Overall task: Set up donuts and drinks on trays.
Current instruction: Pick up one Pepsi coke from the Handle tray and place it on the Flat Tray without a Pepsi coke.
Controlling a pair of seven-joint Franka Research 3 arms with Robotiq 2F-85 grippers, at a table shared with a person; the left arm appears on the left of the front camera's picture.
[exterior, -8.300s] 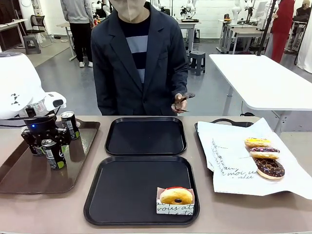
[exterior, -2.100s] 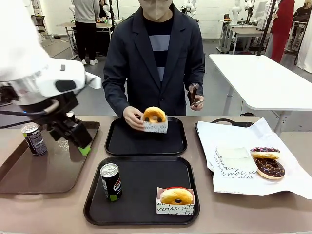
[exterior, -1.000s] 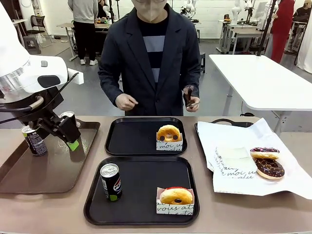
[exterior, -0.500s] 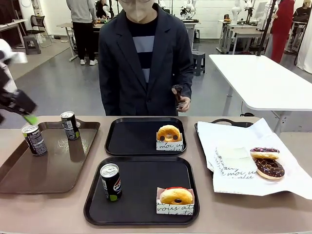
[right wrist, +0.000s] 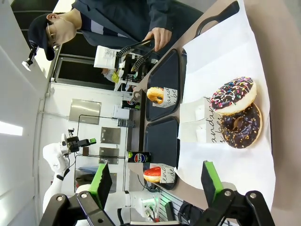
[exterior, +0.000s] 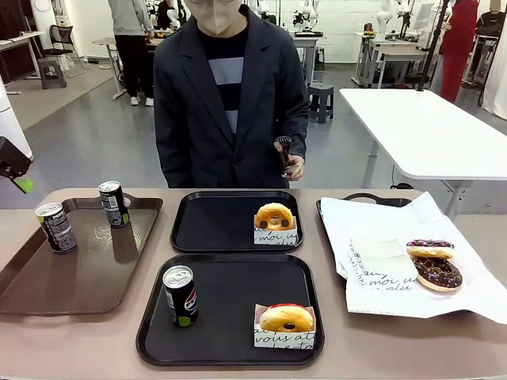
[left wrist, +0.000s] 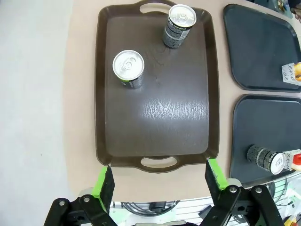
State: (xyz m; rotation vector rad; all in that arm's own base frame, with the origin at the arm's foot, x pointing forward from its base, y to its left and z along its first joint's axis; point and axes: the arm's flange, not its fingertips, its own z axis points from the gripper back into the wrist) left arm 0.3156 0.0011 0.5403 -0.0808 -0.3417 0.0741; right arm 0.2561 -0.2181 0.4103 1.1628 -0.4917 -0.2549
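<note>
Drinks (left wrist: 128,69) stand on brown tray (left wrist: 160,117) beyond wide-spread left gripper (left wrist: 159,172).

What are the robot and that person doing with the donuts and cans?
They are setting up snack trays. The near black tray has a can and a red glazed donut. The far black tray has a second donut but no drink. Two more cans stand on the brown tray, below the robot's open left hand. The person holds tongs.

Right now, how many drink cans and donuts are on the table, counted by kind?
Drink cans: 3
Yellow glazed donuts: 1
Red glazed donuts: 1
Chocolate donuts: 2
Total: 7
</note>
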